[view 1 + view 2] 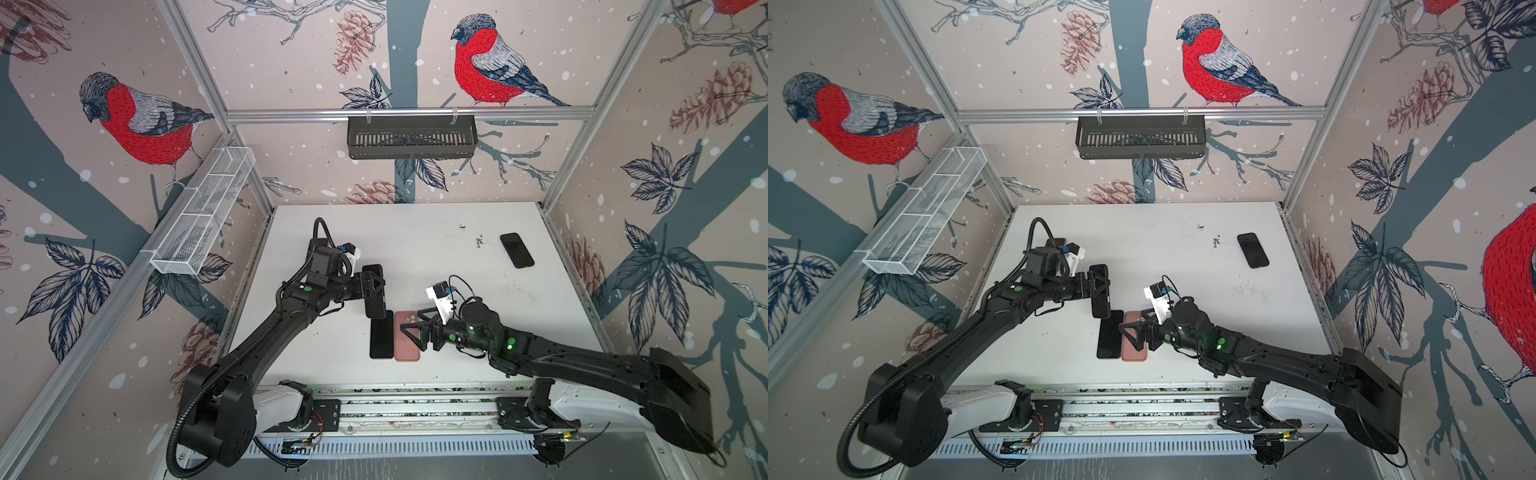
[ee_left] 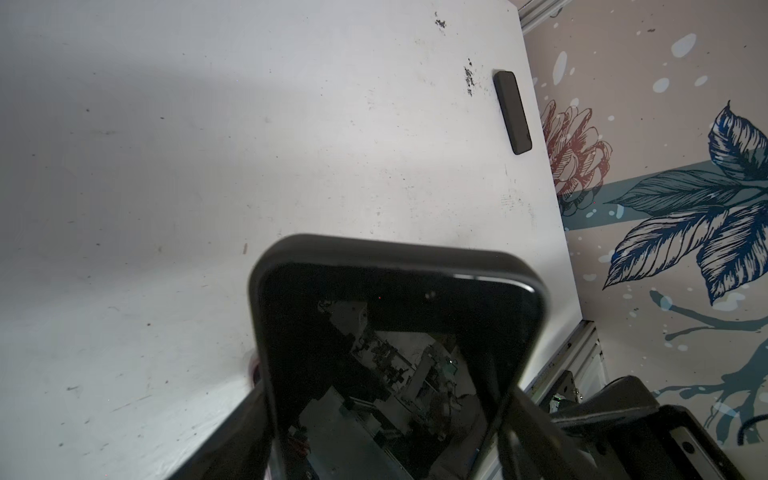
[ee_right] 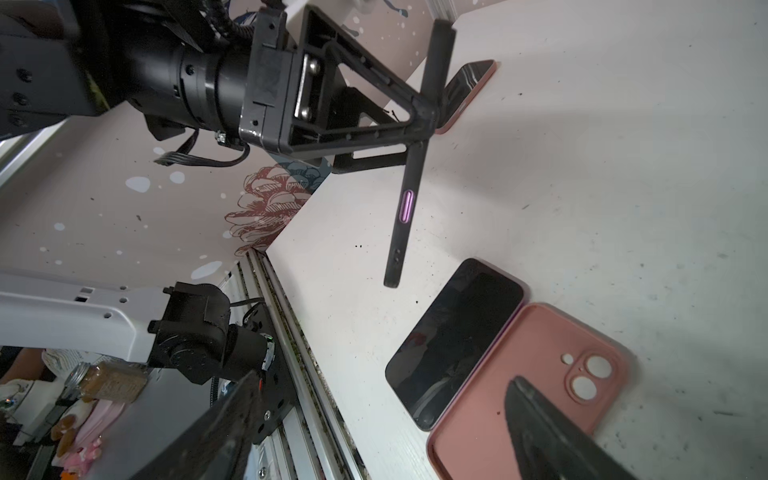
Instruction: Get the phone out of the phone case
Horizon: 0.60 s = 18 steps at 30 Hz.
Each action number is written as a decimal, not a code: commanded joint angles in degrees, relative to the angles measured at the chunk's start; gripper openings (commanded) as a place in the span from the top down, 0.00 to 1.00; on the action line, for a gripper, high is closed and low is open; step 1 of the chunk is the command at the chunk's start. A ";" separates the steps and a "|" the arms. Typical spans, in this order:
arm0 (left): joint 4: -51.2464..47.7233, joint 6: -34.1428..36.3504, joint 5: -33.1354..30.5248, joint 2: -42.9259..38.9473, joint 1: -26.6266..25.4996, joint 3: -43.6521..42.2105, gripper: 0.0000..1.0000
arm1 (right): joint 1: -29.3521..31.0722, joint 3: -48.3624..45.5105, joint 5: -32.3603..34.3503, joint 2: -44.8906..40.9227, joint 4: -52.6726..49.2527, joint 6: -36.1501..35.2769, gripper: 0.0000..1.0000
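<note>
Centre frame: phone [image 1: 381, 336] lies bare beside empty pink case [image 1: 405, 350]. My left claw [image 1: 374, 286] pinches a black-cased phone [image 2: 395, 316], not yet stripped; right claw [image 1: 415, 324] spread, empty.

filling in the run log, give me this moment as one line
left tool: shut on black-cased phone, held in air | right tool: open, over pink case | bare phone: flat beside pink case | status: held phone not yet out

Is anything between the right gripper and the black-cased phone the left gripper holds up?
Nothing visible. Only open air separates the right gripper from the cased phone in the left gripper; the bare phone and pink case lie flat on the table below.
</note>
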 commanded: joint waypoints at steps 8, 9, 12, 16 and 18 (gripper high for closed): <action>5.69 -4.65 -15.55 -1.85 -12.59 0.16 0.67 | 0.01 6.38 -0.27 8.99 -1.19 -3.96 0.26; 6.14 -4.88 -16.16 -1.92 -13.35 0.05 0.67 | 0.00 6.39 -0.42 9.49 -0.69 -3.81 0.28; 7.17 -5.49 -17.29 -2.08 -14.75 -0.18 0.67 | -0.02 6.47 -0.70 10.88 -0.02 -3.54 0.34; 8.43 -6.01 -17.47 -2.22 -16.12 -0.78 0.68 | -0.18 6.17 -0.10 11.58 0.38 -3.20 0.43; 9.21 -6.40 -17.48 -2.39 -16.65 -1.43 0.68 | -0.46 5.95 0.12 11.66 0.72 -3.06 0.49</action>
